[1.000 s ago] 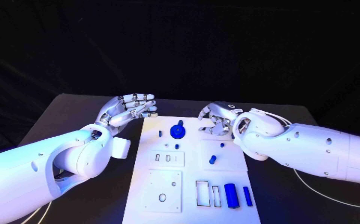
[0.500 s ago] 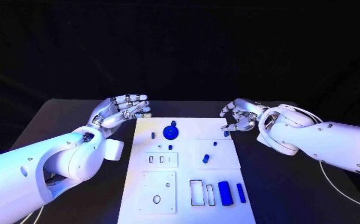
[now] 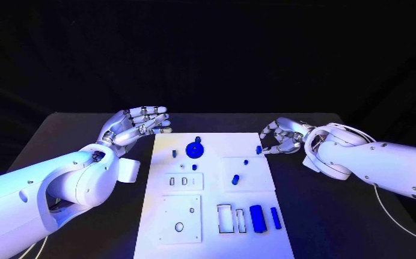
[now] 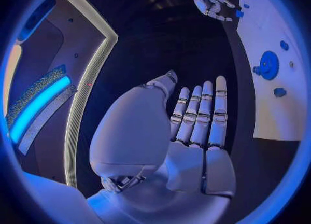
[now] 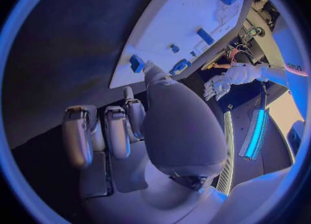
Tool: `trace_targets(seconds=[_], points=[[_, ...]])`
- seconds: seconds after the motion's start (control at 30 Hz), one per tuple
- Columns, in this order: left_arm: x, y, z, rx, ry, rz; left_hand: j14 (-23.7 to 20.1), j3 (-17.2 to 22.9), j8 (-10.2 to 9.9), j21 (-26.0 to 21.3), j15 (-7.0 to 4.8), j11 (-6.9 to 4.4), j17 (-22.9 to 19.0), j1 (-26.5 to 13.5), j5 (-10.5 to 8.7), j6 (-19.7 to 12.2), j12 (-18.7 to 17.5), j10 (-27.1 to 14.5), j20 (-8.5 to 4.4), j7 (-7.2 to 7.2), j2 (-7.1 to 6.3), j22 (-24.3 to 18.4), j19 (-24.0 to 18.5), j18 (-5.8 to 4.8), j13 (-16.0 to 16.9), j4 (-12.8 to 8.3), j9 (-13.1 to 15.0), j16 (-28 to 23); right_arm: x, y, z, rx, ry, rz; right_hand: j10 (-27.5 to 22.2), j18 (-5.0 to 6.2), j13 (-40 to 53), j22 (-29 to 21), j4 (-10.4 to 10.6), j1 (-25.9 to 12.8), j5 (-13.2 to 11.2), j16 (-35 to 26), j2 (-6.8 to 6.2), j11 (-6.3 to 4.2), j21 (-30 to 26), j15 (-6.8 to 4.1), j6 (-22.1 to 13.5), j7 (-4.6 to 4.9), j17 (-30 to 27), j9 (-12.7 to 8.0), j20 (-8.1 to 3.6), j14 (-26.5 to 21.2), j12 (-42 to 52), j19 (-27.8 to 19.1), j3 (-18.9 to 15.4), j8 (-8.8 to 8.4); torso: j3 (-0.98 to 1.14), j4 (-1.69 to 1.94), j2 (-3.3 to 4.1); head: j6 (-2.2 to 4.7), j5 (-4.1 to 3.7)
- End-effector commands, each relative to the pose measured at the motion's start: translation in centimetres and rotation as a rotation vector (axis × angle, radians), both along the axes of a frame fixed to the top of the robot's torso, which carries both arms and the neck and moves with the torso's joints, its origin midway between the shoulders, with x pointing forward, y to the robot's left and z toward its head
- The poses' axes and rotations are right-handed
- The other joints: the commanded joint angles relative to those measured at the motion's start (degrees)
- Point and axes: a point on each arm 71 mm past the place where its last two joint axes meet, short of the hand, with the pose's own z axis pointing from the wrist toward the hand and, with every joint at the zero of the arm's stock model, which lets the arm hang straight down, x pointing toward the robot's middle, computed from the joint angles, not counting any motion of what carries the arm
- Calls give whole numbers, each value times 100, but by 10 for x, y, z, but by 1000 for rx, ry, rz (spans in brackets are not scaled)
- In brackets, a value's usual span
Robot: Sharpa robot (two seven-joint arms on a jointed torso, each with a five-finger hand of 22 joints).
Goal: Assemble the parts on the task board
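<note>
The white task board (image 3: pixel 165 151) lies lengthwise in the middle of the black table. My right hand (image 3: pixel 284 136) hovers at the board's far right edge with its thumb tip by a small blue part (image 3: pixel 258 149) that lies on the board. The right wrist view shows that part (image 5: pixel 137 63) at the thumb tip on the board's rim (image 5: pixel 175 22). My left hand (image 3: pixel 131 125) is raised beside the board's far left corner, fingers apart, holding nothing (image 4: pixel 188 130). A round blue disc (image 3: pixel 195 149) sits on the board's far end.
Several small blue pieces lie on the board, one near its middle (image 3: pixel 235 179). Two blue blocks (image 3: pixel 257 215) (image 3: pixel 275 217) stand by rectangular cut-outs at the near end. Bare black table (image 3: pixel 347 223) flanks the board on both sides.
The camera has shifted. My right hand has drawn back from over the board's far middle to its right edge, by the small blue part. The left hand has barely moved.
</note>
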Motion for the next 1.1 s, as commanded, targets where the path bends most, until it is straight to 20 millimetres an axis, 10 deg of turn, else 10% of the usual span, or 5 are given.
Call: trace_targets(seconds=[0.03, 1.1], points=[[0, -2, 2, -13, -13, -17, 25, 5, -23, 27, 13, 16, 5, -47, 6, 4, -18, -10, 6, 344, -3, 3, -26, 57, -2, 24, -5, -14, -1, 3, -3, 7, 14, 26, -7, 80, 407, 1198, 1, 52, 28, -22, 11, -17, -13, 17, 24, -18, 1129, 9, 31, 509, -4, 286, -23, -20, -13, -2, -1, -15, 4], [1, 1, 1, -10, -8, -15, 25, 19, -22, 29, 12, 15, 10, -48, 7, 8, -16, -10, 8, 342, 3, 2, -29, 59, -1, 16, -5, -16, 2, 17, -28, -15, 81, 37, 199, 29, 580, 1339, -51, 313, -21, 12, 259, -74, 158, -32, 428, -69, 1200, 75, -14, 531, 205, 428, 390, 113, -13, -4, -11, -82, 29]])
